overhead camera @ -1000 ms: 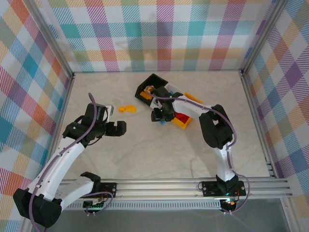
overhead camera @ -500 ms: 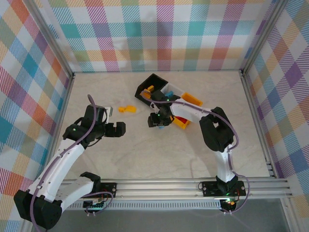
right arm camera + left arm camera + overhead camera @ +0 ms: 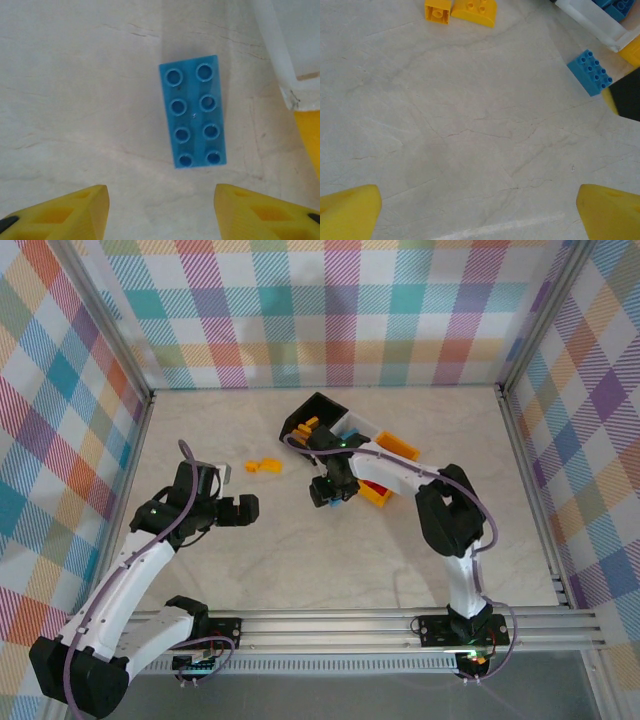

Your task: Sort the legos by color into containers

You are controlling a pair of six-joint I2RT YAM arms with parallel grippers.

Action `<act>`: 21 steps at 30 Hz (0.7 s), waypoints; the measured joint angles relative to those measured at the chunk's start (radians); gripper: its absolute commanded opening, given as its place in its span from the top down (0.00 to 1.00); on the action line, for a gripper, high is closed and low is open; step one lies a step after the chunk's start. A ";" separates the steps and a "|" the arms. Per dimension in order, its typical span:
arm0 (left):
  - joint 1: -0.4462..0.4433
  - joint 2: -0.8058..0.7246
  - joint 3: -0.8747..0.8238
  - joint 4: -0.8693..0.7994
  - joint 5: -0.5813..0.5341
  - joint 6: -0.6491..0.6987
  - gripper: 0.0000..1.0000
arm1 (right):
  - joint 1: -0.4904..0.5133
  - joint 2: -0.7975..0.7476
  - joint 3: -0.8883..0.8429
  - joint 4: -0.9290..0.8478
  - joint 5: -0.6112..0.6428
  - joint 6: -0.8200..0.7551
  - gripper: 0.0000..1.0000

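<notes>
Top external: right gripper (image 3: pixel 330 492) hovers beside the containers (image 3: pixel 322 400); left gripper (image 3: pixel 245 508) idles near, spread wide. Left wrist: yellow legos (image 3: pixel 460 9) lie far off. Right wrist: jaws parted over a blue brick (image 3: pixel 192 112) on the table (image 3: pixel 75 75), left of the white bin (image 3: pixel 280 50). The likely next move is to descend and pinch it.

Built alike in the left arm (image 3: pixel 120 590) and right arm (image 3: pixel 395 468): white tubular links between bulky black joint housings, rising from black bases (image 3: pixel 465 625). Trailed by a lilac cable (image 3: pixel 481 515) looping loosely along each arm. Dotted with small green lamps (image 3: pixel 157 508). Tipped with yellow-orange fingers (image 3: pixel 75 212), moulded with square recesses.
</notes>
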 measured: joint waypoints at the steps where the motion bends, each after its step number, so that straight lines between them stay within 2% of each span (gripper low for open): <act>1: 0.002 -0.001 0.000 0.000 0.000 0.000 0.00 | -0.001 0.015 0.004 -0.002 0.005 -0.008 0.42; 7: 0.012 -0.020 -0.006 -0.009 -0.001 0.000 0.00 | -0.003 0.084 0.071 -0.023 0.023 -0.040 0.43; 15: 0.034 -0.063 -0.012 -0.031 -0.008 0.000 0.00 | -0.004 0.130 0.135 -0.033 0.039 -0.048 0.62; 21: 0.049 -0.058 -0.012 -0.030 -0.007 0.001 0.00 | -0.003 0.133 0.144 -0.047 0.042 -0.031 0.62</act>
